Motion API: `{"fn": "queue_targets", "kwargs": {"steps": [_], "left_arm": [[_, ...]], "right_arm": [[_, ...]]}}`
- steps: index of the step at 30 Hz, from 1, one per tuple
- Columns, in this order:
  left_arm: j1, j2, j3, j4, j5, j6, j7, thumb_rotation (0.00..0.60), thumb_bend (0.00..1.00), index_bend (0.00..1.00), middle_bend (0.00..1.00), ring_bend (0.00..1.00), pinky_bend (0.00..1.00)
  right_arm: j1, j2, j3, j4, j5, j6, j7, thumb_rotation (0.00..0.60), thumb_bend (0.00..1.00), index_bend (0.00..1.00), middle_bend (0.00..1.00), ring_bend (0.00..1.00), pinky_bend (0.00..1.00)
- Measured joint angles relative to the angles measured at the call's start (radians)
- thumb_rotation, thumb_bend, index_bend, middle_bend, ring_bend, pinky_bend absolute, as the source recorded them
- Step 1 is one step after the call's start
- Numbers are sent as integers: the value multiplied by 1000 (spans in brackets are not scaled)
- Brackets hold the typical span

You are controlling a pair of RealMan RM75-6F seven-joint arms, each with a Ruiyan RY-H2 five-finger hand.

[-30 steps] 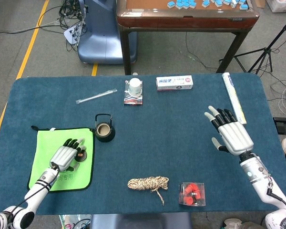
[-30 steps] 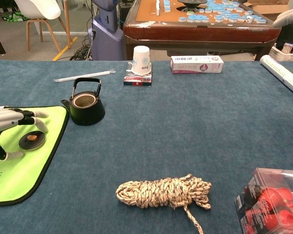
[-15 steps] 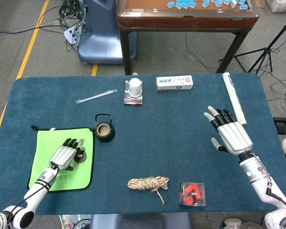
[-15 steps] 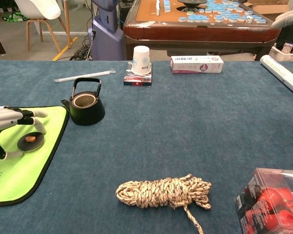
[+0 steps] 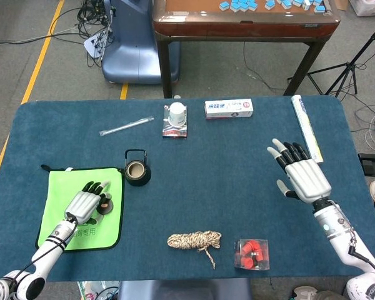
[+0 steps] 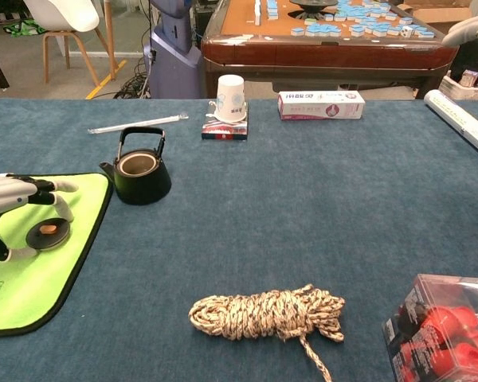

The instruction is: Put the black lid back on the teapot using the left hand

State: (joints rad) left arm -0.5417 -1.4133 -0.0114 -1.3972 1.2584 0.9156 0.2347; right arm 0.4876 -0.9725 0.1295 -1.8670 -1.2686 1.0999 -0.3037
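Nearest me, well to the front right of the small black iron teapot (image 5: 137,172), I see a coil of beige twisted rope (image 5: 194,240) and, further right, a clear plastic box of red pieces (image 5: 252,254). My left hand (image 5: 86,204) hangs over the bright green cloth mat (image 5: 62,194) just front left of the teapot, fingers (image 6: 33,191) reaching forward over the round black lid (image 6: 48,231) with its brown knob; the lid lies flat on the mat beneath them, and I cannot tell whether the fingertips touch it or have any hold. My right hand (image 5: 302,176) is well to the right of the teapot, fingers spread wide with nothing in them. The teapot stands upright on the blue table cloth (image 5: 225,181), its mouth uncovered and handle raised. Behind it lies a clear plastic straw (image 5: 126,125); behind and to its right, a white paper cup (image 5: 177,114) sits on a small red packet (image 6: 224,131), then a white toothpaste box (image 5: 229,108) and a rolled white tube (image 5: 306,127).
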Motion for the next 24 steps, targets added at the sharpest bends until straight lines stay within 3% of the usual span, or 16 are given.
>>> {"fn": "queue_targets", "kwargs": {"steps": [24], "left_arm": [[17,97,-12,-139,8,58,19,600,331,329,0,0,0]], "right_arm": [[7,-17,1,19,-10,-9,23,600,411,5,0,0,0]]}}
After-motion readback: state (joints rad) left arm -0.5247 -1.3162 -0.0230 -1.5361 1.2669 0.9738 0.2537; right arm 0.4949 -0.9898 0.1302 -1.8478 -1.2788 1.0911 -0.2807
